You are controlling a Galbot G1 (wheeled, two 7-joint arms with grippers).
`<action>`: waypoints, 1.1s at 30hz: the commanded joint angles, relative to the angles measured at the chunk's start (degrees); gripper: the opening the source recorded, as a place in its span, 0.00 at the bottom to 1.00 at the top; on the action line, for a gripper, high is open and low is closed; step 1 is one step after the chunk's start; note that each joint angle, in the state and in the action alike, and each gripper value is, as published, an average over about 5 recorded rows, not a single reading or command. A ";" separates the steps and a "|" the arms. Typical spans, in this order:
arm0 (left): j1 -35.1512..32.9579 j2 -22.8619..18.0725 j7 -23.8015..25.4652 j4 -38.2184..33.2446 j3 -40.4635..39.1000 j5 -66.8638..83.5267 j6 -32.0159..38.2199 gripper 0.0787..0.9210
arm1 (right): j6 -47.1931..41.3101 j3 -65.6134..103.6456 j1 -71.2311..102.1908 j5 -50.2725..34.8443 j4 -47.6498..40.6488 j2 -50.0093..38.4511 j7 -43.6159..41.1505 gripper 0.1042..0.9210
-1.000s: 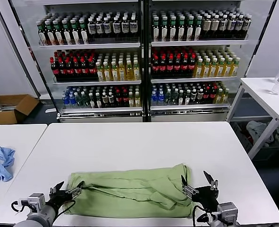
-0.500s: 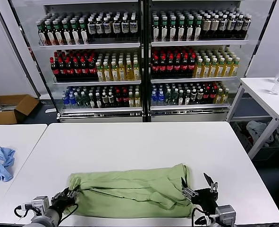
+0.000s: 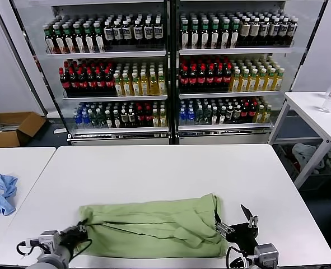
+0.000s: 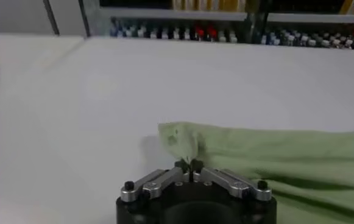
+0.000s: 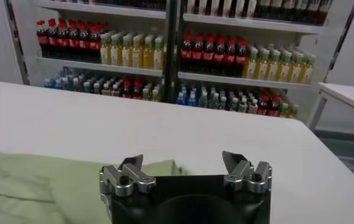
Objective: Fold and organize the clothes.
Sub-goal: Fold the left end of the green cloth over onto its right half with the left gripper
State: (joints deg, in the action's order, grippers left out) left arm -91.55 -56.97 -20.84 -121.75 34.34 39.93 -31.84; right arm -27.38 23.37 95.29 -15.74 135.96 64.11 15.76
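Since a second ago the left gripper has gone from spread wide to pinched together on the left corner of the shirt. The right gripper has stayed spread and has sunk slightly toward the near table edge.

Nearest the robot, both grippers sit low at the near edge of the table, one at each end of the shirt. In the left wrist view the fingertips meet on a small raised peak of green fabric, so the left gripper is clamped on the shirt. In the right wrist view the right gripper's jaws stand well apart with nothing between them; the shirt's right end lies just ahead and to the robot's left of it.

The shirt is a rumpled band lying near the front edge, its long axis running left to right across the robot's front. Each arm is nearest its own end. The relation that matters next, by judgement: the right end of the shirt is beside the right gripper, not yet between its jaws, so only the left gripper can drag the fabric for now.

Farther off, a blue cloth lies on the side table to the left. Drink coolers stand behind.
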 commanded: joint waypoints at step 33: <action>11.43 -7.43 8.75 -3.85 -14.48 5.88 -1.17 0.01 | 1.79 1.03 -0.21 1.97 -0.69 0.07 0.46 0.88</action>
State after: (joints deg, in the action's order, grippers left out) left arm -86.68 -59.06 -13.91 -130.14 31.74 49.80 -32.92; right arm -25.69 24.25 94.95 -13.91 135.29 63.94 16.17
